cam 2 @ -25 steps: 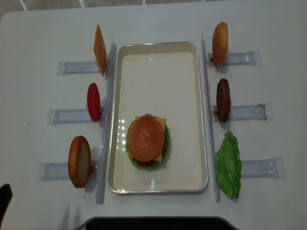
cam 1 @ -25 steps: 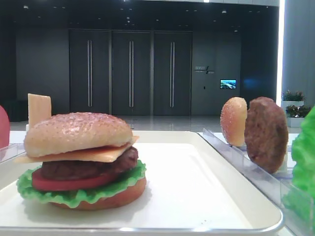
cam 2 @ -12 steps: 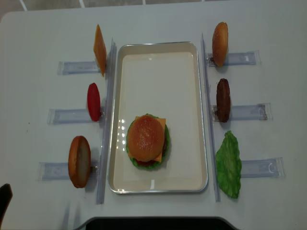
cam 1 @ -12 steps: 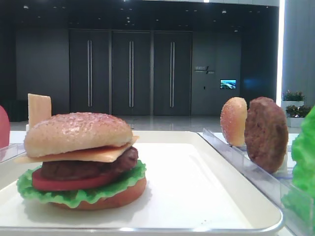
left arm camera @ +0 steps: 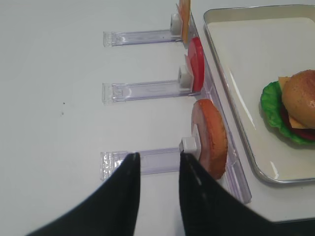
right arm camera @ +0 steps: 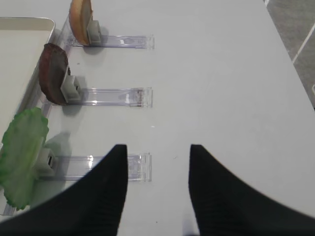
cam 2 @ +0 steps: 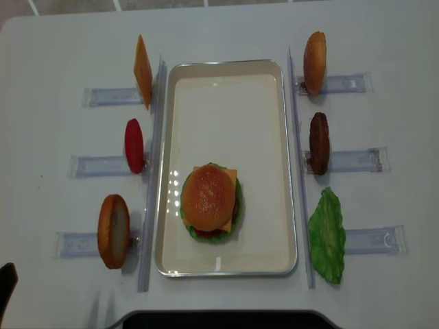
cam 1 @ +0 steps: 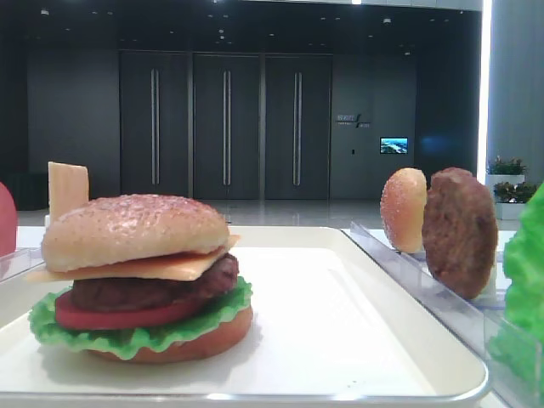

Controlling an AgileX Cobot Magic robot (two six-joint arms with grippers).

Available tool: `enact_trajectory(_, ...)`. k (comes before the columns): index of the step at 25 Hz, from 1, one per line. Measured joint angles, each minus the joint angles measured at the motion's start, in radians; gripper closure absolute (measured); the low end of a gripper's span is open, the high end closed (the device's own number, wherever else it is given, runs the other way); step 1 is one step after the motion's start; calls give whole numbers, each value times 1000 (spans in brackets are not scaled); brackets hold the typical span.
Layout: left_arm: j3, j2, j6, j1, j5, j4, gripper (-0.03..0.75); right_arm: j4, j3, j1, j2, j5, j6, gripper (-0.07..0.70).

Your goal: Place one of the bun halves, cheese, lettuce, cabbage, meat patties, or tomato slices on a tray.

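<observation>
Nothing has shifted over the last second: both arms idle near the table's front edge, left gripper [left arm camera: 157,167] open and empty, right gripper [right arm camera: 157,157] parted and empty, beyond them the finished burger's bun top [cam 2: 208,197] on the tray [cam 2: 267,164], so stacking looks done

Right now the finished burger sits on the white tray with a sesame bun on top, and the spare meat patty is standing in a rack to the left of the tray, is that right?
One thing is off: the spare meat patty stands in a rack to the right of the tray, not the left, as the overhead view shows. The burger does sit on the tray with the sesame bun on top.
</observation>
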Motion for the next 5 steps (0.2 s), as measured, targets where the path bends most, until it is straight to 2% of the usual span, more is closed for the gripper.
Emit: enact_trajectory(5, 0, 0, 2, 0, 0, 0, 504, 0, 0, 0, 0, 0, 0, 344)
